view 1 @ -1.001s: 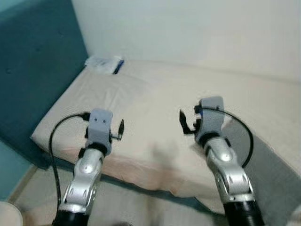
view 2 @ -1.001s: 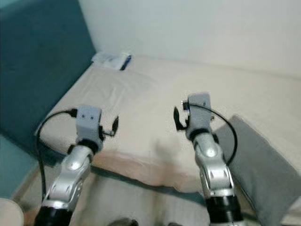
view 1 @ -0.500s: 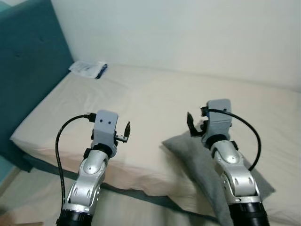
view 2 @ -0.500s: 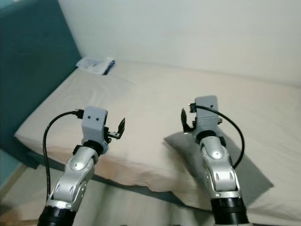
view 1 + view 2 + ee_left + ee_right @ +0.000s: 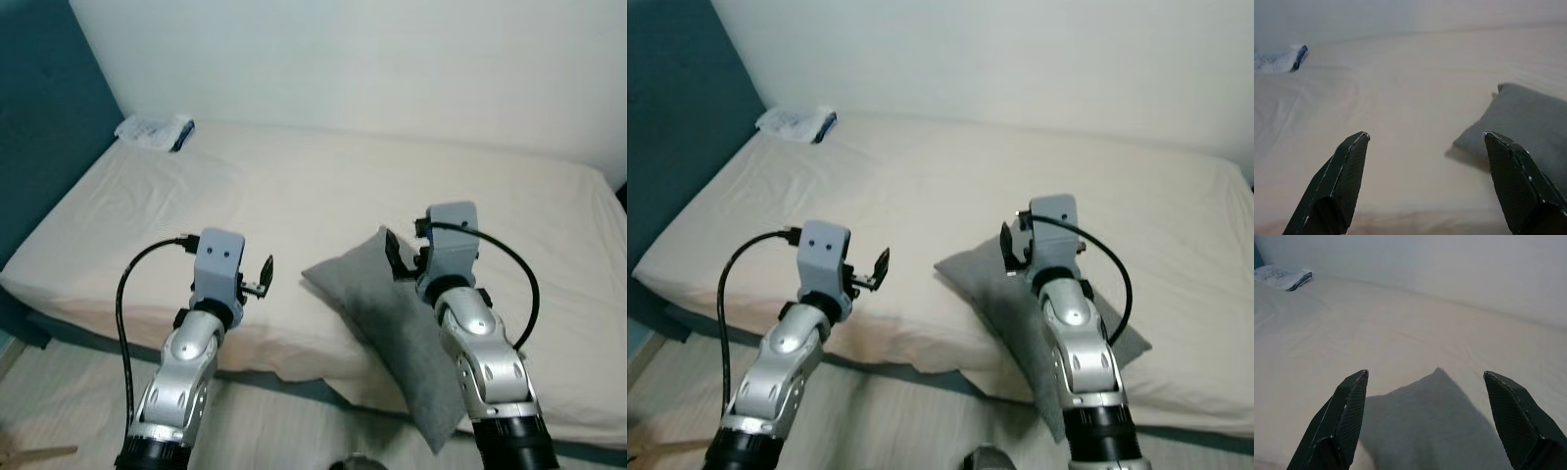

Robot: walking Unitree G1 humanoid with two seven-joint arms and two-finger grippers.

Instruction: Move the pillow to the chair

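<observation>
A grey pillow lies on the near edge of the cream bed, its lower end hanging past the mattress edge. My right gripper is held open just above the pillow's upper corner, and the pillow lies between and below its fingers in the right wrist view. My left gripper is open over the bare sheet, to the left of the pillow. Neither gripper holds anything.
A white and blue packet lies at the bed's far left corner, by the teal headboard. A pale wall runs behind the bed. Light wooden floor lies in front of the bed.
The whole view has swung to the right: the headboard slid towards the left edge and the grey pillow came fully into view under my right gripper. Both arms have moved a little and turned.
</observation>
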